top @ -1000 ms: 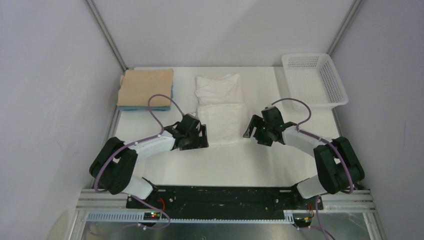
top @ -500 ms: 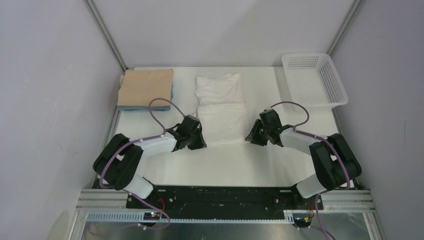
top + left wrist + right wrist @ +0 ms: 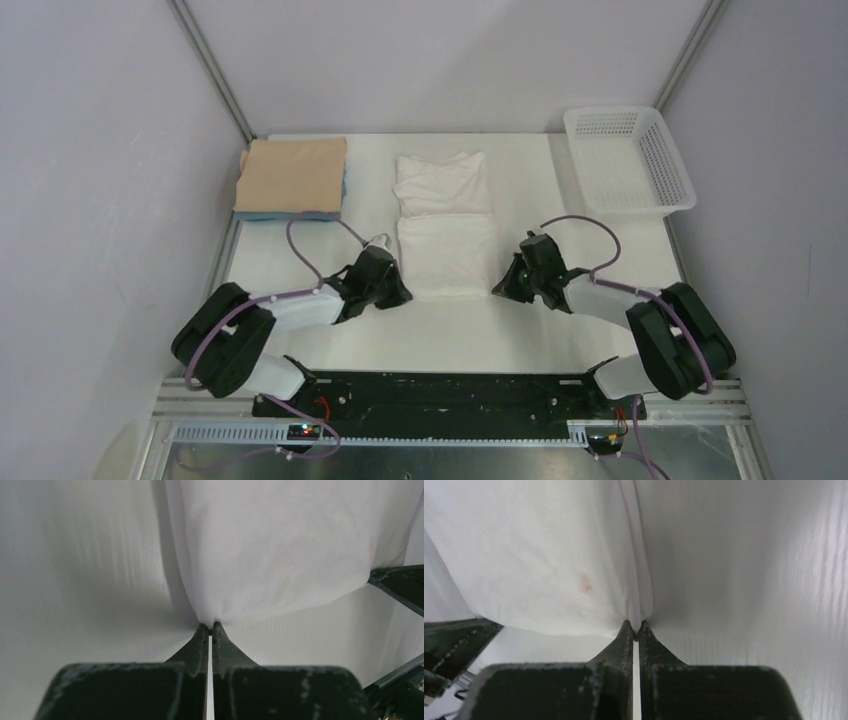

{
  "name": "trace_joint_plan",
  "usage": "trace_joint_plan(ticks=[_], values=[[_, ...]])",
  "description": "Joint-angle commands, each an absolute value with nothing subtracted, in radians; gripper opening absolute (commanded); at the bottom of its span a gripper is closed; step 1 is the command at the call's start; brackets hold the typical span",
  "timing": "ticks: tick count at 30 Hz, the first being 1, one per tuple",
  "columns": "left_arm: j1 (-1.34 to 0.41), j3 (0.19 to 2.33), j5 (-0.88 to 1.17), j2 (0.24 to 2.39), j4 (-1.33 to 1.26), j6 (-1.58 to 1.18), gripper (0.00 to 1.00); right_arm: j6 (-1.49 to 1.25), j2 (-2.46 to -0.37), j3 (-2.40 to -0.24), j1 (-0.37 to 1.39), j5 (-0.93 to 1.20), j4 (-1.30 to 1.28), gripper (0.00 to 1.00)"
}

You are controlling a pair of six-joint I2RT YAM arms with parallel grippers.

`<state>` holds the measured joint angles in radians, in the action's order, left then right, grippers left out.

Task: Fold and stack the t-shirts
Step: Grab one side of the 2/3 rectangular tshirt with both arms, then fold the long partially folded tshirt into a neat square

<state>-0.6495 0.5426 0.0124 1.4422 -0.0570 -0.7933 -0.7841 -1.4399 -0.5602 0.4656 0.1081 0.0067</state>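
A white t-shirt (image 3: pixel 446 225) lies folded into a long strip down the middle of the table. My left gripper (image 3: pixel 400 293) is shut on its near left corner, and the cloth (image 3: pixel 270 550) bunches at the closed tips (image 3: pixel 210 626). At the near right corner my right gripper (image 3: pixel 500 287) is shut, with the white hem (image 3: pixel 549 555) pinched between its tips (image 3: pixel 634 625). A folded tan t-shirt (image 3: pixel 293 173) rests on a light blue t-shirt (image 3: pixel 345 184) at the back left.
A white perforated basket (image 3: pixel 630 160) stands at the back right. Grey walls close in both sides and the back. The table surface (image 3: pixel 470 330) is white between the arms.
Both grippers have lowered toward the near corners of the white t-shirt and closed on them. The shirt's strip has straightened slightly.
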Motion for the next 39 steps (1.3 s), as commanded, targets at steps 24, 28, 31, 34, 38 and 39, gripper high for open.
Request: trace_joint_plan(ticks=[24,28,31,34,38,39], values=[[-1.371,0.368,-0.457,0.664,0.355,-1.074,0.0,-1.12,-0.593,-0.402,1.123,-0.24,-0.58,0.0],[-1.252,0.484,-0.522,0.695,0.419,-0.967,0.0,-0.993,-0.628,-0.533,0.999,-0.275,-0.602,0.0],[-1.146,0.565,-0.539,0.72,0.418,-0.869,0.0,-0.869,-0.671,-0.586,0.862,-0.171,-0.528,0.0],[-1.031,0.662,-0.536,0.752,0.403,-0.789,0.0,-0.81,-0.756,-0.67,0.724,-0.068,-0.463,0.0],[-0.882,0.753,-0.493,0.831,0.331,-0.678,0.0,-0.739,-0.895,-0.777,0.593,0.031,-0.41,0.0],[-0.829,0.767,-0.47,0.853,0.318,-0.649,0.0,-0.722,-0.944,-0.794,0.553,0.046,-0.403,0.0]])
